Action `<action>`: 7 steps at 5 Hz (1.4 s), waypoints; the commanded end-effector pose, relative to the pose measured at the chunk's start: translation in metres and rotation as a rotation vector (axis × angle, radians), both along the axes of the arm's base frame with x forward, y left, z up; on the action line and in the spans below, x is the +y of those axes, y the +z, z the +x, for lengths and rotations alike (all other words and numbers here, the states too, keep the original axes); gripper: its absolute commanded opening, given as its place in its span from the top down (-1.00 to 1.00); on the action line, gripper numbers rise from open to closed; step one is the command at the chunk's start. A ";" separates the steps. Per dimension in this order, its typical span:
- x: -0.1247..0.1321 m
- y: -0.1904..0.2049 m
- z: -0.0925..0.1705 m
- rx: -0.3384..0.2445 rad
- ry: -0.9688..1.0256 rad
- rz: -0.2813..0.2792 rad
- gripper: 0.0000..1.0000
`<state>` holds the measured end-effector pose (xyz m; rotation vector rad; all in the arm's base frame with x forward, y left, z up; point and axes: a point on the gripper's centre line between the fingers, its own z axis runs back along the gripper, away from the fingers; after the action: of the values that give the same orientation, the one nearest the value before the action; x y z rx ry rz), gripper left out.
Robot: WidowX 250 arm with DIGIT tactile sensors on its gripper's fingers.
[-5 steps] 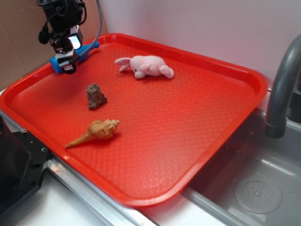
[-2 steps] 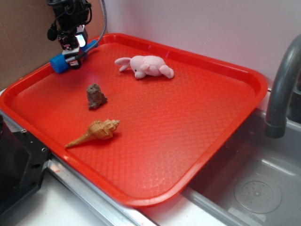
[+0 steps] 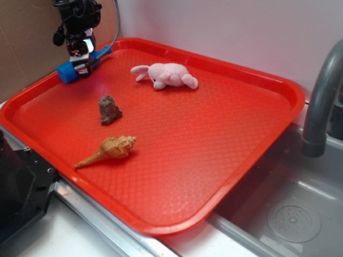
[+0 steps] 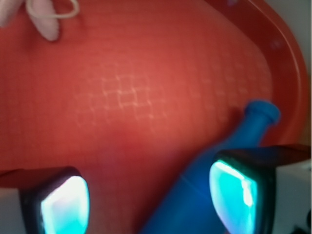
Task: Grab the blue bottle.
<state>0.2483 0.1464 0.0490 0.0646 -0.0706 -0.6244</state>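
Kitchen-like setup: sink [image 3: 289, 214], faucet [image 3: 321, 101].

One red tray [image 3: 257, 75], one blue bottle [image 3: 67, 70], one pink plush toy [image 3: 167, 75], one brown rock [image 3: 109, 110], one tan seashell [image 3: 110, 149], one grey faucet [image 3: 320, 101], one gripper [image 3: 80, 60].

Pink plush [image 3: 167, 75], brown rock [image 3: 109, 109], tan seashell [image 3: 109, 149] on red tray [image 3: 278, 91]; faucet [image 3: 320, 101] right
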 end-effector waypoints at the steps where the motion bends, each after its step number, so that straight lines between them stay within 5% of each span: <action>1: 0.023 0.049 0.000 -0.124 0.230 0.014 -1.00; 7: 0.000 -0.025 0.012 0.065 0.165 0.016 -1.00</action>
<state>0.2513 0.1529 0.0237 0.0625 0.0052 -0.4346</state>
